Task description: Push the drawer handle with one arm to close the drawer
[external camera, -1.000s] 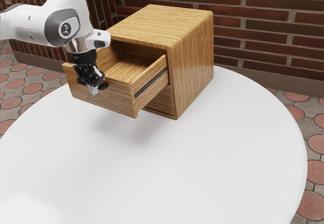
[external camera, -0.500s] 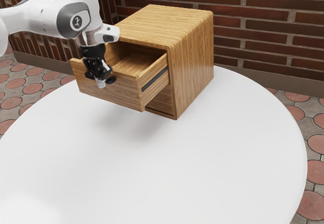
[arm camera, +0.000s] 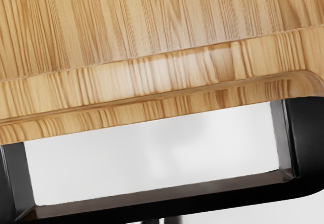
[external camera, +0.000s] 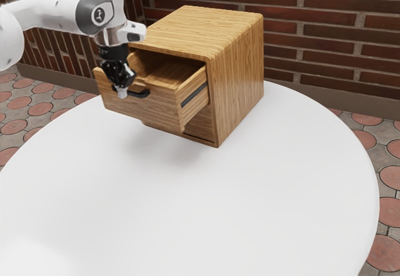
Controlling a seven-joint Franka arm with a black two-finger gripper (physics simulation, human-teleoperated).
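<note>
The black gripper [external camera: 122,91] is at the front of the pulled-out upper drawer [external camera: 150,108], its fingertips together at the outer side of the dark handle [external camera: 141,93], nearer the handle's end toward the exterior view's left. Part of the handle is hidden behind it. In the wrist view the black bar handle [arm camera: 162,199] runs along the wooden drawer front [arm camera: 152,74], and the tips of the gripper [arm camera: 161,221] meet just outside the bar. Whether they touch it, I cannot tell. The drawer still stands partly out of the wooden cabinet [external camera: 236,79].
The cabinet stands on a round white table [external camera: 206,207], close to its far edge. Below the open drawer, a lower drawer front [external camera: 199,121] is flush or nearly flush with the cabinet. A brick wall [external camera: 319,32] rises behind.
The drawer has slid part of the way toward the cabinet. My gripper has moved along with it, and lately sits farther toward the exterior view's left on the handle, uncovering more of it.
</note>
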